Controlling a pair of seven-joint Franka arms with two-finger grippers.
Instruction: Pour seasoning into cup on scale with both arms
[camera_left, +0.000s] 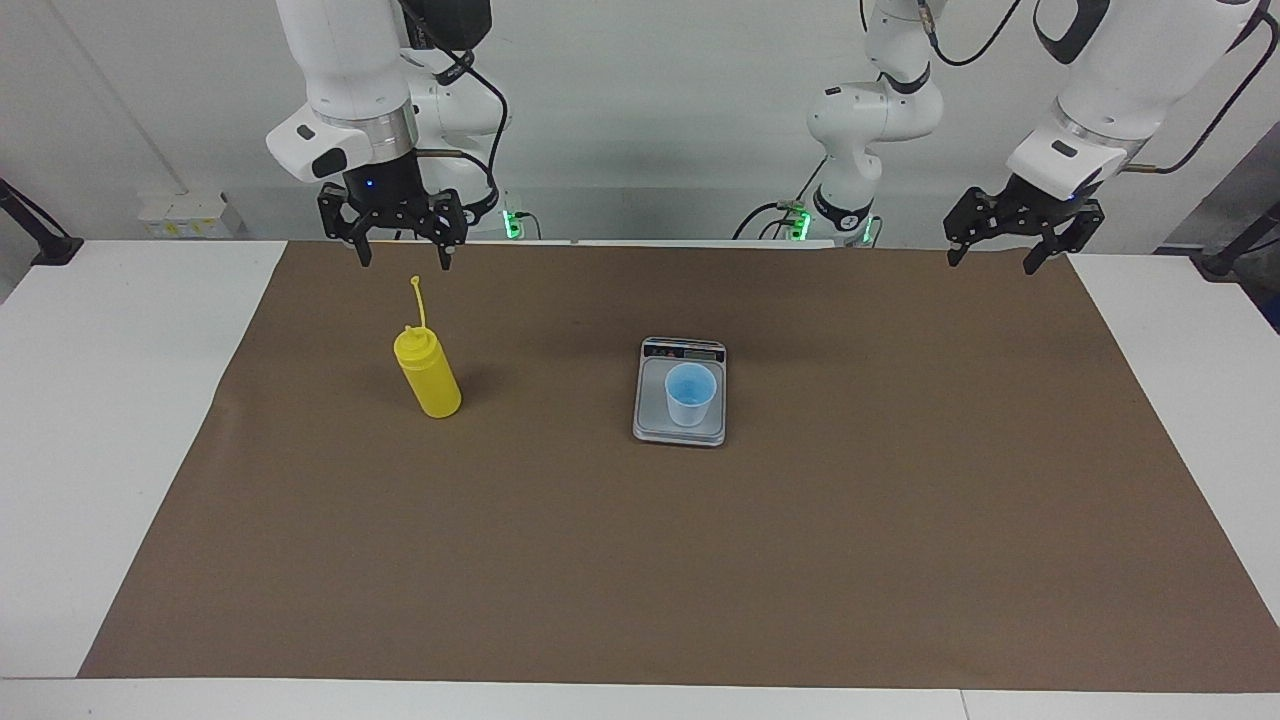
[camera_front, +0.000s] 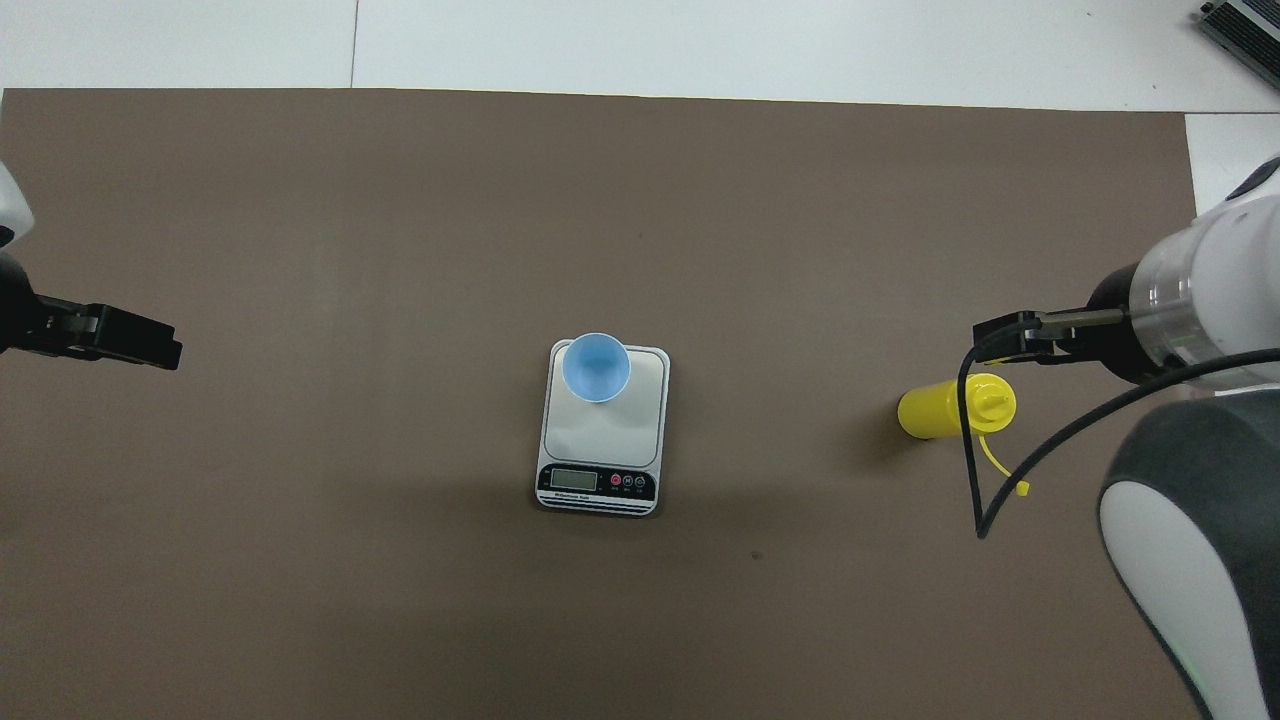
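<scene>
My right gripper (camera_left: 403, 256) hangs with fingers apart above the yellow plastic squeeze bottle (camera_left: 428, 374); my left gripper (camera_left: 1000, 258), likewise spread, waits well away from the light blue plastic cup (camera_left: 690, 393) on the silver-grey scale (camera_left: 681, 430).

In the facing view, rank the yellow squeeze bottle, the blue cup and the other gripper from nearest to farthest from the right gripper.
1. Yellow squeeze bottle: upright on the brown mat, just below the raised right gripper.
2. Blue cup: on the scale, mid-table.
3. Left gripper: raised over the left arm's end of the table.
</scene>
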